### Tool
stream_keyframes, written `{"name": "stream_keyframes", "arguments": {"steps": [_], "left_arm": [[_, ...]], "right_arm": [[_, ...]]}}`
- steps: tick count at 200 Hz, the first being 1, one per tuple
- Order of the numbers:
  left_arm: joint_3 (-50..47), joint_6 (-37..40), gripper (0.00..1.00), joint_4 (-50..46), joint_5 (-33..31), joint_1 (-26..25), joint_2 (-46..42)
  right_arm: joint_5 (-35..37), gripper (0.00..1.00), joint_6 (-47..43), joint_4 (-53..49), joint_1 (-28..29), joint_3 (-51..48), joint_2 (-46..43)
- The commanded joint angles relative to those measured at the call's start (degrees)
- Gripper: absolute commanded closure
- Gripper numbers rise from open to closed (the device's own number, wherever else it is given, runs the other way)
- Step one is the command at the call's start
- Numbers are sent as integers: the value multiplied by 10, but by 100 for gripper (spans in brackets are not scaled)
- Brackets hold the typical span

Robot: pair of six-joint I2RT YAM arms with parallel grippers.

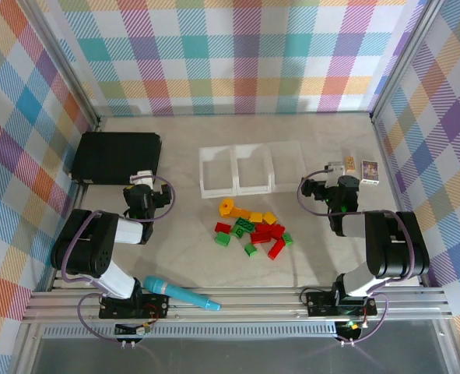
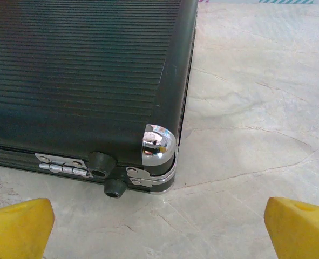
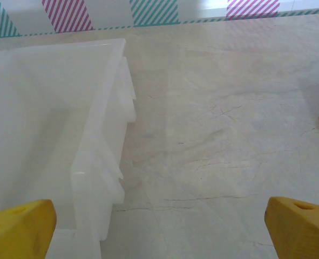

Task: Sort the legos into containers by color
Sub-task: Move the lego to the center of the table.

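Both left fingers and right fingers are spread wide, nothing pinched. The legos are heaped in one loose pile at the middle of the tabletop, on the near side of the containers and between the two arms. Red, green and yellow-orange bricks are mixed and mostly touching. The containers are set in a row toward the far edge and no brick is seen in them, so sorting is judged not yet started. The first pick is best taken from the rim of the pile, where a brick lies freer. The yellow-orange brick at the far-left side, nearest the containers, is a good candidate. It should be gripped across its short sides from straight above, so neighbours are not dragged. One colour is to be kept per container, and each brick released low inside the walls. The left fingers are pointed at the corner of the black case, near the far-left corner of the tabletop and not part of the task, so a turn toward the middle is needed. The container wall is just left of the right fingers and could be bumped. Small printed cards lie near the right edge. A teal pen-like object is at the near edge by the left base, clear of the pile.
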Motion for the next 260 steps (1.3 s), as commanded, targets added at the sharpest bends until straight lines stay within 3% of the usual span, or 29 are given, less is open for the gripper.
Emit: {"name": "stream_keyframes", "arguments": {"steps": [1, 184, 210, 221, 232, 260], "left_arm": [[10, -8, 1, 14, 6, 4, 0], [11, -8, 0, 11, 9, 5, -1], [14, 6, 1, -10, 13, -3, -28], [29, 9, 1, -66, -21, -15, -68], [56, 1, 0, -166, -48, -26, -120], [122, -106, 0, -376, -98, -30, -228]], "right_arm": [[-10, 1, -6, 18, -3, -4, 6], [-1, 1, -2, 16, -4, -4, 6], [42, 1, 14, 22, -4, -16, -20], [60, 1, 22, -37, -4, -11, -70], [90, 1, 43, -157, -3, 16, -124], [120, 1, 118, -402, -4, 77, -244]]}}
